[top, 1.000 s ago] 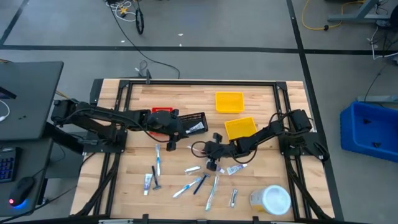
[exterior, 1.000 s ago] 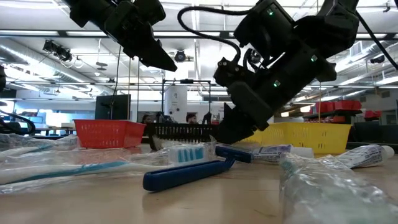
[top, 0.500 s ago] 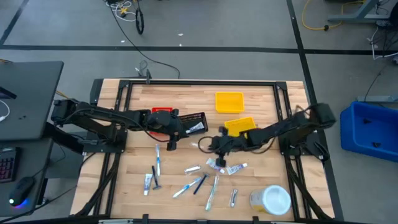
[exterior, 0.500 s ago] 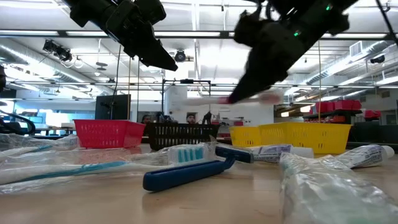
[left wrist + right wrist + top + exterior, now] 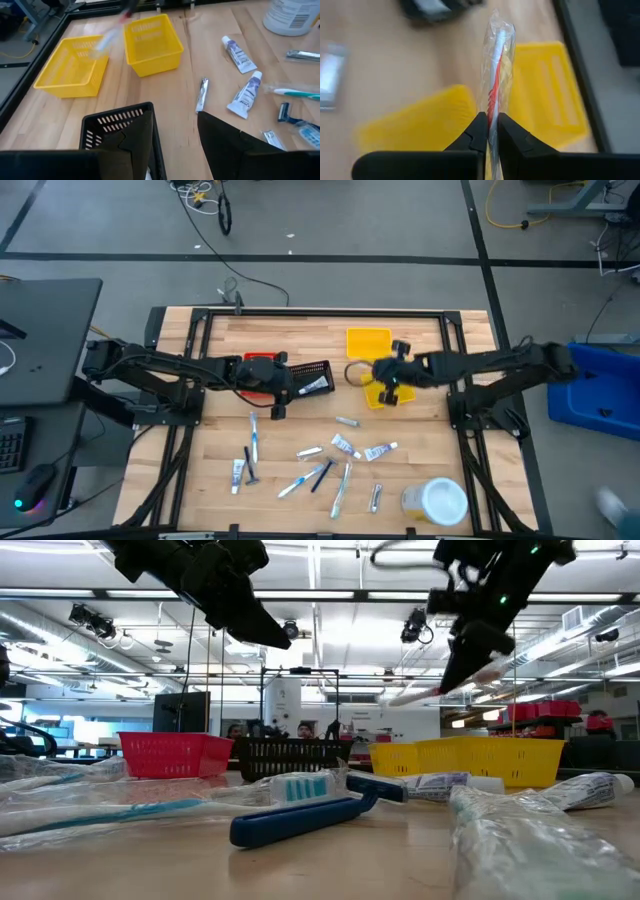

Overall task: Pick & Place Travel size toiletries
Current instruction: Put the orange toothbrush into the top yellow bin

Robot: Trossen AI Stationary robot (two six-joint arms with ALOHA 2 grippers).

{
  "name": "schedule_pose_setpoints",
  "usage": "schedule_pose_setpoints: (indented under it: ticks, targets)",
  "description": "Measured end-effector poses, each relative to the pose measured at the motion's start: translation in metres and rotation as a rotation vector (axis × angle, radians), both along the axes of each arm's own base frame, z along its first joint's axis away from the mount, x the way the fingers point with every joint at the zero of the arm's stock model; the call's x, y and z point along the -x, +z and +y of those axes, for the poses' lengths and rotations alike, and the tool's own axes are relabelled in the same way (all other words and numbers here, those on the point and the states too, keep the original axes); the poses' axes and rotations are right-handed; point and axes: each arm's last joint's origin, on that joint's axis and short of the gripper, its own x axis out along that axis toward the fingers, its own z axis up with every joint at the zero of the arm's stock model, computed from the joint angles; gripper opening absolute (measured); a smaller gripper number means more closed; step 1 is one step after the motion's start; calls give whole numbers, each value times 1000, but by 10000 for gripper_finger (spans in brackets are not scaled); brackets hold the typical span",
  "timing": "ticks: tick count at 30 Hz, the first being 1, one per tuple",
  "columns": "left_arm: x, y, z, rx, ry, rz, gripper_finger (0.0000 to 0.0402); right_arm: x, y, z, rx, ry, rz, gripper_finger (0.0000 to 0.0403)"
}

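A: What is the robot doing?

B: The right gripper [image 5: 385, 385] is carrying a wrapped toothbrush [image 5: 494, 75]. It is pinching it tight between its two fingers [image 5: 479, 131].

A: Where is it carrying it?

B: It is hanging in the air right above the near yellow bin [image 5: 387, 387]. The far yellow bin [image 5: 368, 344] is sitting just behind that one.

A: So which step is this?

B: I think it is the carry-and-drop step. The picking up is done and the dropping is not.

A: What is it needing to do next?

B: I think it is needing to get the whole toothbrush over the far yellow bin, come down a bit, and spread its fingers. The toothbrush is long, so an end might catch on the bin wall.

A: What is the toothbrush looking like?

B: It is thin, with a red stripe, and it is sitting inside a clear crinkly wrapper. It is poking out past the fingers.

A: And the other arm?

B: The left gripper [image 5: 276, 402] is waiting over by the black bin [image 5: 312, 376], on the far side from the near yellow bin. Its fingers are spread and holding nothing.

A: Are there more toiletries?

B: Yes, tubes [image 5: 380, 451] and toothbrushes [image 5: 254, 438] are lying on the table [image 5: 300, 330], in front of the near yellow bin
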Motion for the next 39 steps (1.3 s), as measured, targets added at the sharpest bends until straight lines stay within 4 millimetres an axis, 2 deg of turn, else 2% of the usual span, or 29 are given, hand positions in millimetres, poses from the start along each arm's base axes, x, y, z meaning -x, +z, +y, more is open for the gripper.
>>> schedule_pose_setpoints:
  ticks: [6,11,20,28,39]
  targets:
    - [0,0,0,2,2,-2,165,7,-2,-47,33,-110,40,26]
    - [0,0,0,-2,1,-2,165,10,-7,-70,-89,-84,26,26]
    - [0,0,0,1,2,-2,165,-11,-29,-89,-45,9,40,26]
    - [0,0,0,3,3,1,165,-15,-52,-100,-93,-54,105,27]
    - [0,0,0,4,3,1,165,-16,-54,-113,-82,-109,52,82]
